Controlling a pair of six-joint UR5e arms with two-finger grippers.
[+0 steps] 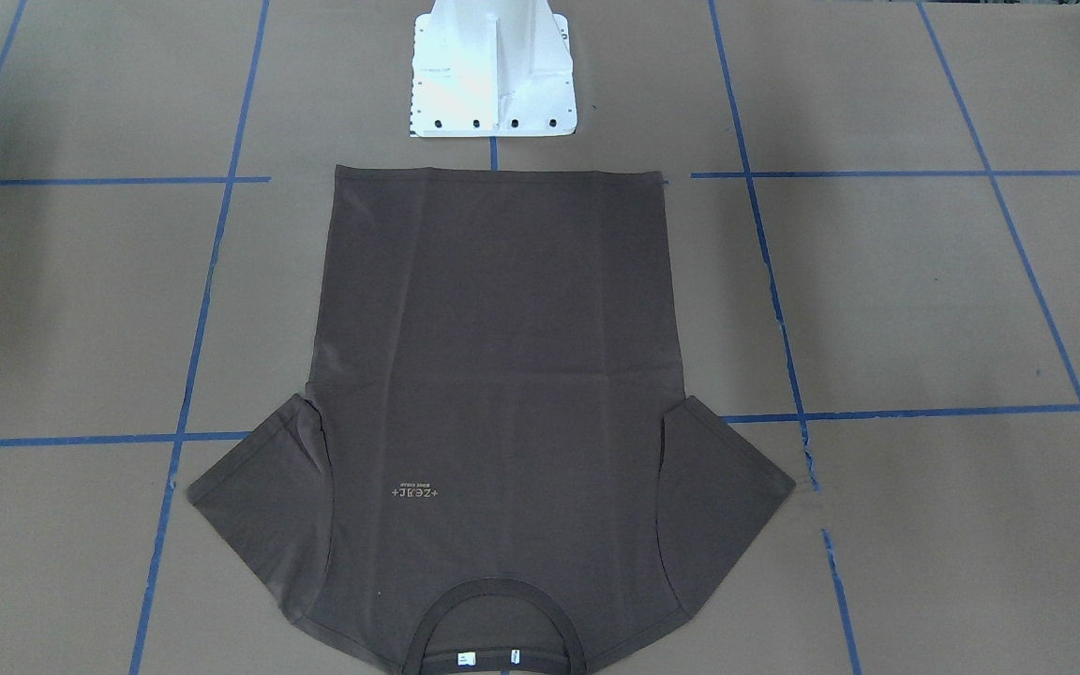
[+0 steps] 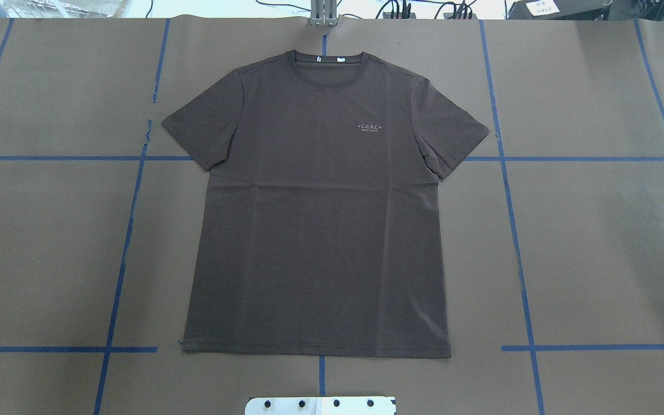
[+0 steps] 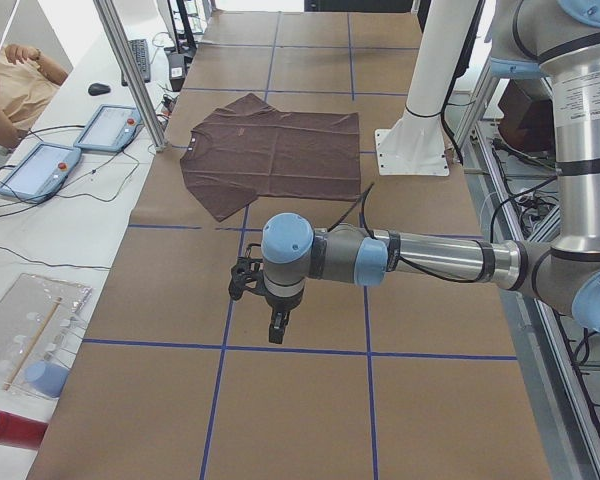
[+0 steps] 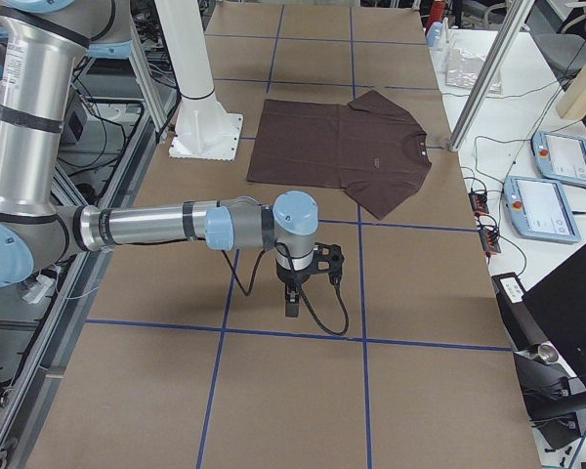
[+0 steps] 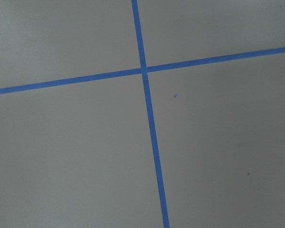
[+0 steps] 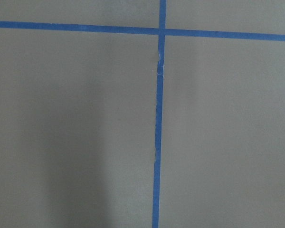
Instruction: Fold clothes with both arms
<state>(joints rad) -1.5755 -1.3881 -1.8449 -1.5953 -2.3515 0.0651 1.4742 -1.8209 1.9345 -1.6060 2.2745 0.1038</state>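
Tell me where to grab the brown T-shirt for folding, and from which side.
The T-shirt lies flat, front up, sleeves spread. Probably pinch each cuff from outside: the sleeve on the robot's left from the left, the sleeve on the robot's right from the right. Those edges stick out from the body.

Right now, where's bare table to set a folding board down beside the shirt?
The table is bare brown paper on both sides of the T-shirt, beyond each sleeve. Tight: the strip between its hem and the white pedestal base, and collar to far edge. The left gripper and right gripper hang farther out.
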